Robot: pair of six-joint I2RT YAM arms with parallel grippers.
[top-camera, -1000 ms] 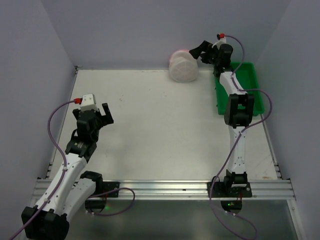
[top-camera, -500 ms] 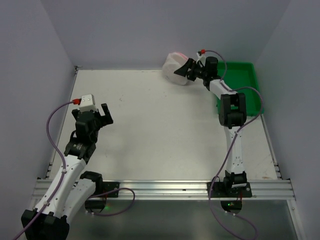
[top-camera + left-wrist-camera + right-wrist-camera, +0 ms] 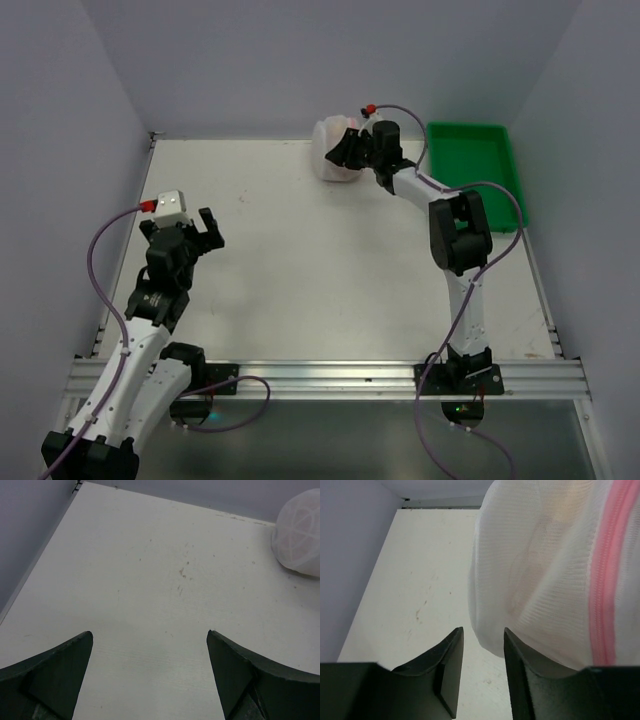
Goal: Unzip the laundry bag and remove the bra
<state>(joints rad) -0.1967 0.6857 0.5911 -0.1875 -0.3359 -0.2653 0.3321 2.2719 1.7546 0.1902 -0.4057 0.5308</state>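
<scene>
The laundry bag (image 3: 331, 152), white mesh with a pink zip (image 3: 607, 580), lies at the back of the table near the wall. In the right wrist view the laundry bag (image 3: 545, 570) fills the upper right. My right gripper (image 3: 346, 150) is up against its right side. Its jaws (image 3: 482, 629) stand narrowly apart, bare table showing in the gap. The bag's lower edge passes behind the right finger (image 3: 530, 665). The bra is hidden; only a faint beige tint shows through the mesh. My left gripper (image 3: 210, 228) hovers wide open over the left of the table (image 3: 149, 632), far from the bag (image 3: 300, 535).
A green tray (image 3: 475, 170) sits at the back right, against the right wall. Grey walls close in the table at the back and both sides. The right arm stretches from its base up along the right half of the table.
My right arm swung left from over the green tray and pushed the bag left along the back wall. Its jaws narrowed. The left arm hardly moved.
</scene>
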